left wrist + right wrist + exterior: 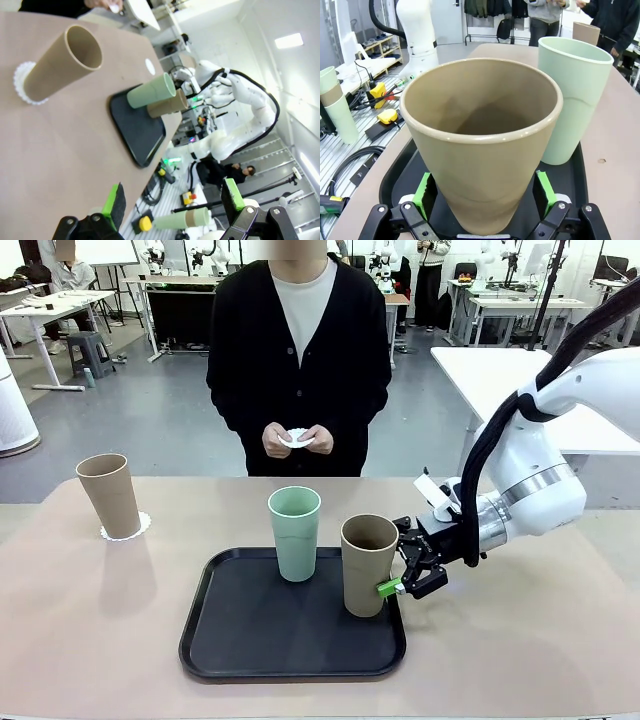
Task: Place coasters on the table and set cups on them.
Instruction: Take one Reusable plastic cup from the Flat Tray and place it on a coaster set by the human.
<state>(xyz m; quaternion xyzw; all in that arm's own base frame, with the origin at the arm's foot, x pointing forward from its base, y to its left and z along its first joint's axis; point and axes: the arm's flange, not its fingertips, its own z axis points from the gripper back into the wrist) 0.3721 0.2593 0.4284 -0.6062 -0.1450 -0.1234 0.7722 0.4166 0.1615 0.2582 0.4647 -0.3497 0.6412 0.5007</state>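
Left gripper (172,199): fingers apart, empty, above the near worktop (100,620). Right gripper (484,194): fingers (545,190) apart, either side of the near tan cup (369,565) on the black tray (250,640), not clamped. Mint green cup (295,533) stands on the tray, just left. Far left, the far tan cup (109,495) sits on a coaster (140,527), so one set appears done and two remain. The person's hands (315,437) hold a second coaster (297,438). No legible writing.

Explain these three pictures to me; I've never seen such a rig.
Two robot arms share a table with a person. The front picture looks across it; the other two come from cameras on the wrists. A tray holds a green cup and a tan cup; a second tan cup stands on a coaster at the left. The right tool, open, straddles the tray's tan cup. The left tool hangs open and empty. The person's hands hold a white coaster.
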